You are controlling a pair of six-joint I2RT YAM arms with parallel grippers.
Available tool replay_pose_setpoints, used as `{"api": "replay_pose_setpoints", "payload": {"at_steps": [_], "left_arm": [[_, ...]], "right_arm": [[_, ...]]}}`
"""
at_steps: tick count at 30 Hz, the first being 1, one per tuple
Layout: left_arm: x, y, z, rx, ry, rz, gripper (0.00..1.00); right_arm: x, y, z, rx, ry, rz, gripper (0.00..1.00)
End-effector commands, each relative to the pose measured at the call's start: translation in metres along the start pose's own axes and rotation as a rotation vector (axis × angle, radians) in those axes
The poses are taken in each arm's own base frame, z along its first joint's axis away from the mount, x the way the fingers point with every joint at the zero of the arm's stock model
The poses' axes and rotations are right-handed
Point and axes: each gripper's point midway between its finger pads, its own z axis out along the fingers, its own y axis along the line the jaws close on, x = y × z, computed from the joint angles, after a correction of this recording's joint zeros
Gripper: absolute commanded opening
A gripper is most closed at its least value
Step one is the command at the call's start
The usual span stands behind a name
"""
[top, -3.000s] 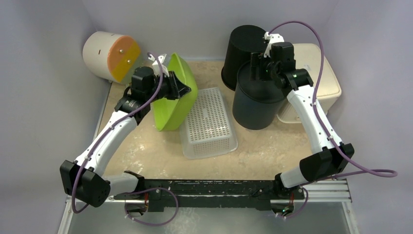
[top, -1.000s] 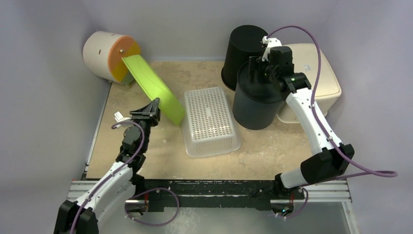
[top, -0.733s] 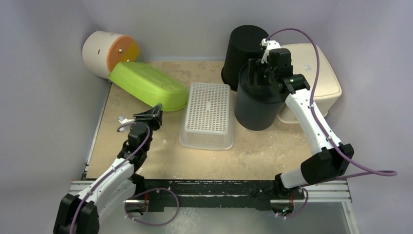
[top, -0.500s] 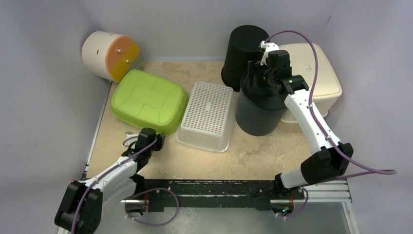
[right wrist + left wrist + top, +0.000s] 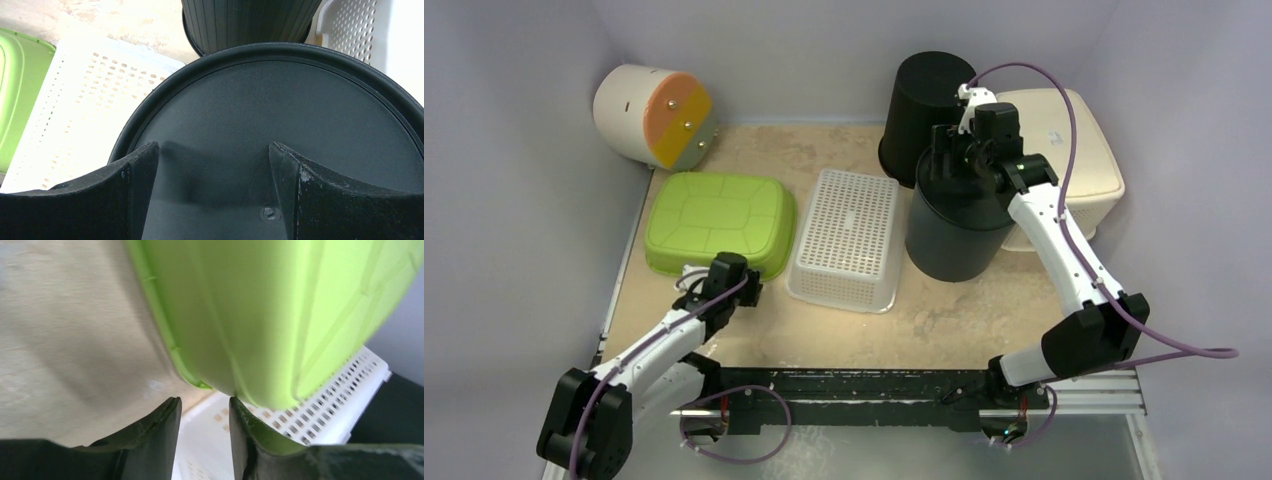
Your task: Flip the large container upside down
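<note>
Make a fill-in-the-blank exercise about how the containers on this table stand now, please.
1. The lime green plastic tub lies with its bottom facing ____.
2. The white perforated plastic basket sits ____ that tub and the nearer black plastic bucket.
3. The cream cylinder with the orange lid lies on its ____ in the back left corner.

Missing words: up; between; side

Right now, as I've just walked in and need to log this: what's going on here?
The green container lies upside down on the table, beside the white basket. The left gripper sits at its near corner, jaws slightly apart, holding nothing. The right gripper hangs open over the upturned base of the black bin.
</note>
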Motion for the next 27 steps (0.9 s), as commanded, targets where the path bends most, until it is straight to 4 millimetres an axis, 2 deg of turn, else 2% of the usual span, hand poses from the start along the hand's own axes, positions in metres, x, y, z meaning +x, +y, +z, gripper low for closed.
{"api": "replay_pose_setpoints", "payload": {"at_steps": [1,3,6,10,12,13,19,22,27], "left_arm": [[-0.015,-0.041,-0.013,0.016,-0.084,0.111,0.42],[-0.015,-0.058,-0.018,0.018,-0.094,0.196,0.43],[-0.012,-0.089,-0.031,0.047,-0.112,0.334,0.43],[-0.007,-0.120,-0.044,0.079,-0.156,0.523,0.45],[-0.008,-0.139,-0.053,0.091,-0.194,0.622,0.48],[-0.008,-0.148,-0.057,0.090,-0.209,0.656,0.49],[0.001,-0.216,-0.078,0.136,-0.250,0.899,0.56],[0.007,-0.236,-0.077,0.093,-0.251,1.003,0.58],[0.019,-0.263,-0.075,0.071,-0.245,1.073,0.59]], "right_arm": [[-0.023,-0.002,-0.011,0.008,-0.084,0.007,0.83],[-0.031,-0.008,-0.014,0.037,-0.106,-0.018,0.83],[-0.039,-0.006,-0.018,0.026,-0.121,-0.022,0.83],[-0.047,-0.001,-0.022,0.016,-0.138,-0.028,0.84],[-0.050,0.004,-0.024,0.014,-0.143,-0.035,0.99],[-0.053,0.007,-0.025,0.017,-0.147,-0.041,1.00],[-0.083,0.042,-0.040,0.013,-0.198,-0.099,1.00],[-0.098,0.065,-0.046,-0.034,-0.216,-0.112,1.00],[-0.117,0.114,-0.058,-0.158,-0.259,-0.118,1.00]]}}
